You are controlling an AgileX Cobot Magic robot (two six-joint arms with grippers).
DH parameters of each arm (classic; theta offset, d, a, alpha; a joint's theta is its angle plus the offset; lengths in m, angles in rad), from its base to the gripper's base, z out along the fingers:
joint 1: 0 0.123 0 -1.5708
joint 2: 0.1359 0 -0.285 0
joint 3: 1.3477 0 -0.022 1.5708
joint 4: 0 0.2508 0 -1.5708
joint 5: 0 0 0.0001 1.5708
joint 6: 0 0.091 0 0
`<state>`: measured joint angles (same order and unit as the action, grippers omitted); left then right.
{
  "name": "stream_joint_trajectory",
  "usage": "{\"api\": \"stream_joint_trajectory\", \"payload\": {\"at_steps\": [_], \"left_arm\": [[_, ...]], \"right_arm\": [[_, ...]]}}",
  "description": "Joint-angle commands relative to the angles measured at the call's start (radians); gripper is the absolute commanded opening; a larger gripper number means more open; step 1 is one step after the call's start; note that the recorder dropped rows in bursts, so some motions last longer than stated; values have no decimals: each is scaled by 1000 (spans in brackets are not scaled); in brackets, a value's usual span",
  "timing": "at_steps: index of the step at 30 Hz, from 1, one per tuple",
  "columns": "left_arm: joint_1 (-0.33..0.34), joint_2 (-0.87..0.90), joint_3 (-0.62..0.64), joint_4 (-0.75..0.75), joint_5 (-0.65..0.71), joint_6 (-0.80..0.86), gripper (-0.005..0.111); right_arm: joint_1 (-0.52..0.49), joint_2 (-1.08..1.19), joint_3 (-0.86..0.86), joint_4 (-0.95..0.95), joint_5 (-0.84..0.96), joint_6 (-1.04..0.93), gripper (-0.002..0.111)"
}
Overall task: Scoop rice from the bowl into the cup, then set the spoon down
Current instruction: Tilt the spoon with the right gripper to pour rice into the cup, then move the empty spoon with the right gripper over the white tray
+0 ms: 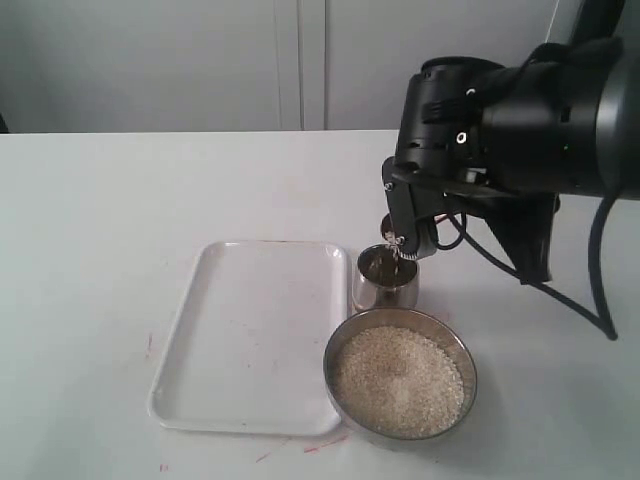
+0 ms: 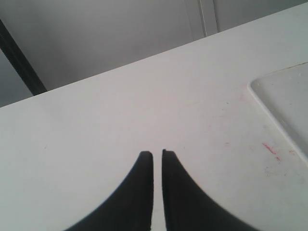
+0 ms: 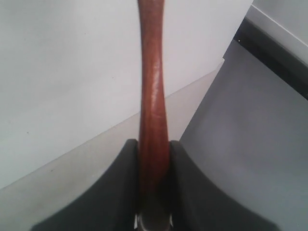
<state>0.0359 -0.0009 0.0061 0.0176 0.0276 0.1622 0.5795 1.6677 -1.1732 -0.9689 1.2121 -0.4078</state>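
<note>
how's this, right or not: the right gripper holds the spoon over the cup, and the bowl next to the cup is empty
Not quite. The bowl is not empty: it is filled with rice, as the exterior view shows. The rest stands: the right gripper holds the spoon over the cup, which sits next to the bowl.

**Rice, bowl, cup and spoon at the cup**

The wide, shallow steel bowl (image 1: 335,350) stands on the desk (image 1: 100,250), partly filled with off-white rice (image 1: 398,382). The small shiny steel cup (image 1: 385,290) stands upright just beside the bowl's far rim. The reddish-brown wooden spoon (image 3: 153,110) is clamped by its slim handle in the right end effector (image 3: 154,147), above the cup; its oval bowl is mostly hidden.
</note>
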Motion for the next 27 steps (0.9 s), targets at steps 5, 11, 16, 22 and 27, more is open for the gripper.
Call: {"api": "stream_joint_trajectory", "payload": {"at_steps": [5,11,16,22,27], "left_arm": [[-3,1,-6,-9,-6,-1,14],[-3,1,-6,-9,-6,-1,14],[-3,1,-6,-9,-6,-1,14],[-3,1,-6,-9,-6,-1,14],[-3,1,-6,-9,-6,-1,14]], "right_arm": [[2,0,-4,-55,9,-9,0],[8,0,-4,-97,9,-9,0],[42,0,-4,-107,9,-9,0],[59,0,-4,-134,9,-14,0],[59,0,-4,-195,9,-14,0]]}}
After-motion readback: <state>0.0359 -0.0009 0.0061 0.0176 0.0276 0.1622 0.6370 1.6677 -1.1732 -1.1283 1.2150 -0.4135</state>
